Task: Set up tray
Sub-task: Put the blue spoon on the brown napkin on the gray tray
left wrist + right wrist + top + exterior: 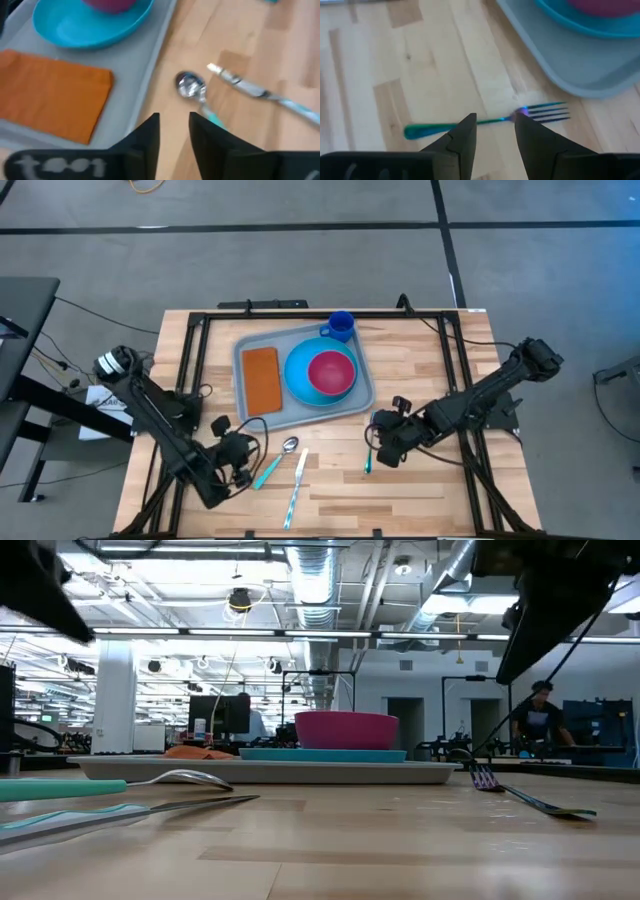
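The light grey-blue tray (355, 402) lies mid-table. It carries a rust-brown napkin (261, 380) and a bright blue plate (297, 375) with a magenta bowl (332, 372) on it. A teal-handled spoon (280, 456), knife (296, 482) and fork (368, 456) lie flat on the wood near the tray's near edge. My left gripper (174, 122) is open, hovering by the tray's near rim, close to the spoon (191, 86). My right gripper (495, 125) is open, hovering well above the fork.
A blue cup (341, 326) stands on the tray at its far right corner. A dark frame with cables runs along the table's edges (200, 330). Bare wood lies along the near edge (400, 500). A person (540, 720) shows in the room behind the table.
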You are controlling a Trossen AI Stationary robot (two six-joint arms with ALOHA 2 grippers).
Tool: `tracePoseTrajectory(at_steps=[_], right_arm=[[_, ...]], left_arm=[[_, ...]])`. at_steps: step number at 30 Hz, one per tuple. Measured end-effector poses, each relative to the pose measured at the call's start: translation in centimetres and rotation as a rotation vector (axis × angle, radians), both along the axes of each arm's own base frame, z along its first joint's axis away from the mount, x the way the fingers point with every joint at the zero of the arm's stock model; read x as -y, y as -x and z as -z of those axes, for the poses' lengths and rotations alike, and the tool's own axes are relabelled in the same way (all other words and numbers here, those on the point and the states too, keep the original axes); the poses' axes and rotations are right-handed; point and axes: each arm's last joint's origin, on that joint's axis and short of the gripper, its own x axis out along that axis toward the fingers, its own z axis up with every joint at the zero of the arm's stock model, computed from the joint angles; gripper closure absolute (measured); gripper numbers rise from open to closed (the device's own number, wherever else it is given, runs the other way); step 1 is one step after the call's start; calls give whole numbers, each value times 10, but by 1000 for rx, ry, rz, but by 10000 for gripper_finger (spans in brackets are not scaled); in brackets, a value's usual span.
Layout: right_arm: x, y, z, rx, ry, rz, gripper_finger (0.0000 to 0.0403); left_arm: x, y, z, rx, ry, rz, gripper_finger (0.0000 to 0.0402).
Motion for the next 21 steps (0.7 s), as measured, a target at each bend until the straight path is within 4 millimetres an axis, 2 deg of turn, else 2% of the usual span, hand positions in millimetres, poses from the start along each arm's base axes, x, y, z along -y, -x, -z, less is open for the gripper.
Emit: tracePoseTrajectory(at_steps=[6, 13, 18, 21], right_arm=[[13, 3, 3, -99, -7, 39, 264], [11, 4, 5, -94, -36, 80, 227], [13, 5, 9, -85, -13, 92, 212], [12, 5, 11, -80, -16, 91, 212]], left_arm=[[-3, -23, 16, 23, 165, -177, 262], [7, -41, 19, 68, 290, -131, 255], [3, -46, 28, 49, 249, -149, 255], [2, -55, 42, -12, 222, -124, 255]])
